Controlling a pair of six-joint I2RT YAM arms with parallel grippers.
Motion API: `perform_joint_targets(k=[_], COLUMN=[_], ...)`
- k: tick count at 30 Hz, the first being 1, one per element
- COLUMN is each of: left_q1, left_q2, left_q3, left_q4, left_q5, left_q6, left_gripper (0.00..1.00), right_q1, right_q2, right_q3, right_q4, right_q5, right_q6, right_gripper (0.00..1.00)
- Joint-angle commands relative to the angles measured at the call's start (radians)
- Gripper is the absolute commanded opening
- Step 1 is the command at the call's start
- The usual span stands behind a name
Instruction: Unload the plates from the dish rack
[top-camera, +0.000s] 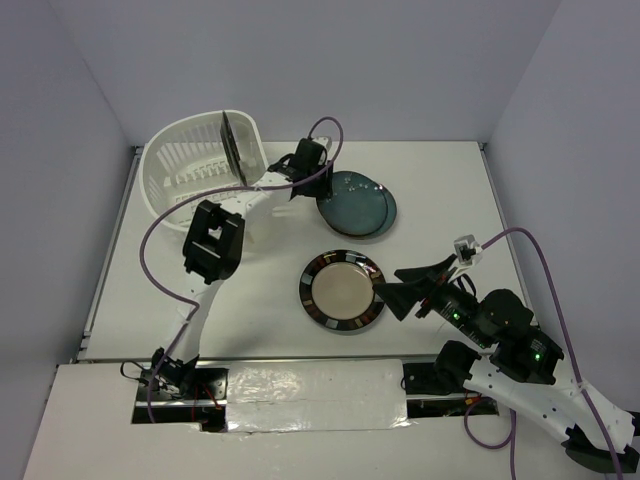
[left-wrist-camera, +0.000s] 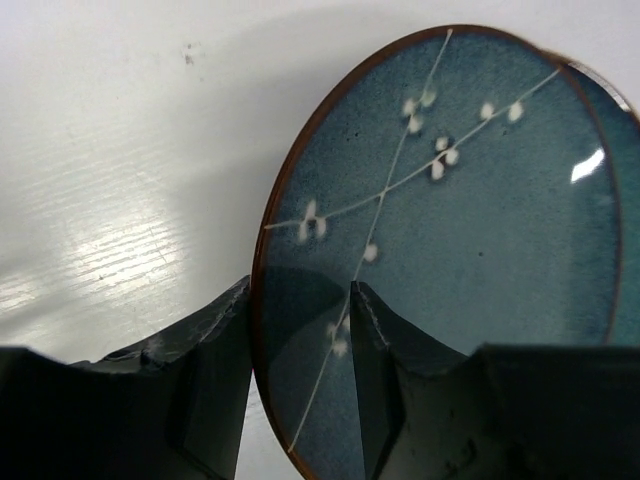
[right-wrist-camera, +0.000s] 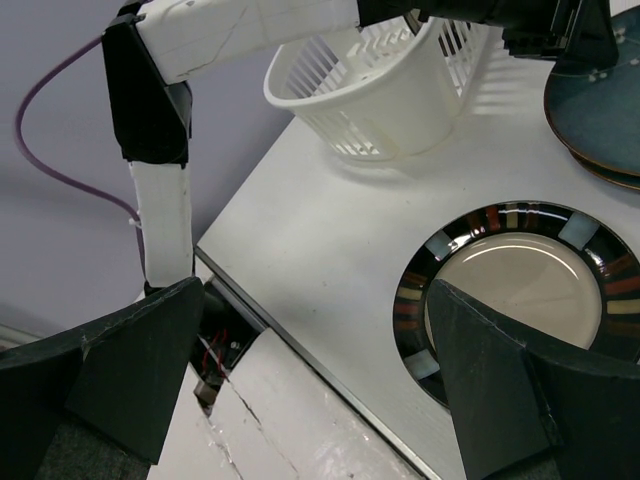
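The white dish rack (top-camera: 190, 170) stands at the back left with a dark plate (top-camera: 236, 148) upright and edge-on in it. Two teal plates (top-camera: 358, 208) lie stacked on the table to its right. My left gripper (top-camera: 318, 185) is at their left rim. In the left wrist view the top teal plate (left-wrist-camera: 450, 220) has its rim between the jaws of the left gripper (left-wrist-camera: 302, 283), which stand a little apart. A beige plate with a dark rim (top-camera: 341, 290) lies flat at mid-table. My right gripper (top-camera: 388, 282) is open and empty just right of it.
The right wrist view shows the right gripper (right-wrist-camera: 315, 288) over the table's near edge, the beige plate (right-wrist-camera: 520, 280) beside its right finger, the rack (right-wrist-camera: 370, 90) and the teal plates (right-wrist-camera: 600, 110) beyond. The left arm's purple cable loops over the left side.
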Motion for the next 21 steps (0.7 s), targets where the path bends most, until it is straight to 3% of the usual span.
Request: perform_joint_targets(k=[1,10,21], left_q1=[-0.013,-0.015,-0.026], left_q2=[0.011,0.029,0.029], left_q3=[0.051,0.072,0.081], left_q4=[0.054,0.046,0.04], left_q5=[0.013,0.013,0.013], left_q6=[0.004,-0.001,0.012], left_gripper=[0.52,0.54,0.63], right_q1=[0.007,0.007,0.006], right_q2=[-0.009,-0.003,-0.006], right_q3=[0.032,0.03,0.03], right_q4=[0.012,0.016,0.016], right_q5=[-0.011,-0.019,-0.017], right_q6=[-0.006,-0.009,-0.009], right_gripper=[1.0,0.99,0.99])
